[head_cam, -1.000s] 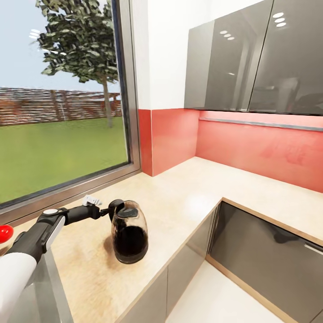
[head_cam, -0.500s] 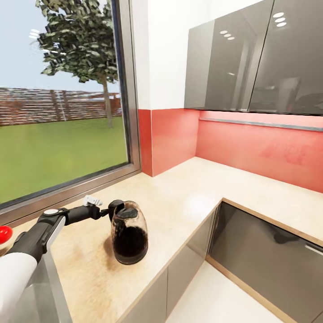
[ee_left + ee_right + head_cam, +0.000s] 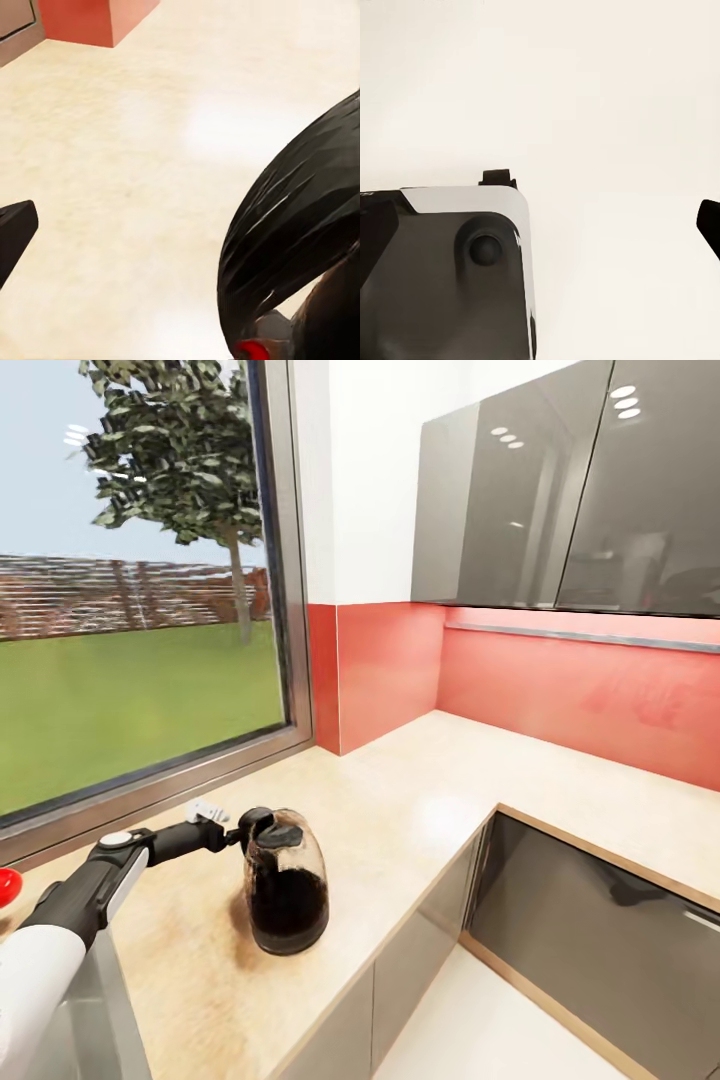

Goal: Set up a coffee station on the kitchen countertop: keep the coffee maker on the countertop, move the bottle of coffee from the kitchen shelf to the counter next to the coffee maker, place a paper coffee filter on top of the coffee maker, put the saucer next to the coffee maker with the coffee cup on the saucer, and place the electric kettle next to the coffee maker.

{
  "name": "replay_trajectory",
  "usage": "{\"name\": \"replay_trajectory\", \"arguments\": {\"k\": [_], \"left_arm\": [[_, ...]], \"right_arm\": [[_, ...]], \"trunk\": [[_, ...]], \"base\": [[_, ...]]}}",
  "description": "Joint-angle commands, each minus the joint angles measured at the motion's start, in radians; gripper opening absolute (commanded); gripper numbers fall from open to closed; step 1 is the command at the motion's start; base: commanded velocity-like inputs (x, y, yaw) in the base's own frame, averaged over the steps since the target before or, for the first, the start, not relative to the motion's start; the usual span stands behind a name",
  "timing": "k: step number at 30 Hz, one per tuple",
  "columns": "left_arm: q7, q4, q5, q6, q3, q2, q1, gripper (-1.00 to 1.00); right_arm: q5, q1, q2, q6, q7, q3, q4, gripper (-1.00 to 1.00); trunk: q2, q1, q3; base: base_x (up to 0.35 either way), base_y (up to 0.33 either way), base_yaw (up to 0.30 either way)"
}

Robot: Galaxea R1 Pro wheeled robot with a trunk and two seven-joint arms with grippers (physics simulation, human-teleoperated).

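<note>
The electric kettle [image 3: 287,882] stands upright on the beige countertop [image 3: 420,800], near its front edge, at about seven o'clock from the middle of the head view. Its glass body is dark in the lower half and it carries a black lid. The left arm [image 3: 90,885] reaches in from the eight o'clock edge of that view, and the left gripper [image 3: 250,827] sits at the kettle's black handle, on the kettle's ten o'clock side; it is open, not closed around the handle, though the fingers themselves are too small and dark to make out clearly. In the left wrist view the kettle's glossy black curved surface [image 3: 300,247] looms close, with a small red spot near its base and one dark fingertip [image 3: 13,236] at the frame's edge over the pale counter. A red object [image 3: 6,885] peeks in at the nine o'clock edge of the head view, partly cut off. Behind the kettle, a large window [image 3: 140,580] looks out on grass and a tree, and a red backsplash [image 3: 560,690] runs under grey wall cabinets [image 3: 560,490]. The right wrist view shows a grey, rounded-corner body [image 3: 450,270] against a pale surface, with a dark finger tip [image 3: 709,225] at the edge; whether the right gripper is parted or closed cannot be told.
</note>
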Motion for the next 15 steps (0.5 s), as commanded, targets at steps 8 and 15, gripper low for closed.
{"name": "replay_trajectory", "arguments": {"k": [8,15], "left_arm": [[0.027,0.003,0.011,0.004,-0.004,0.000,-0.001,1.00],[0.028,0.025,0.011,0.000,-0.004,-0.002,-0.001,1.00]], "right_arm": [[0.010,-0.001,0.000,-0.003,-0.003,-0.008,0.002,1.00],[0.010,-0.001,0.000,-0.003,-0.003,-0.008,0.002,1.00]], "trunk": [[-0.002,0.001,-0.002],[-0.002,0.001,-0.002]], "base": [[0.044,0.000,0.000],[0.001,0.000,0.000]]}}
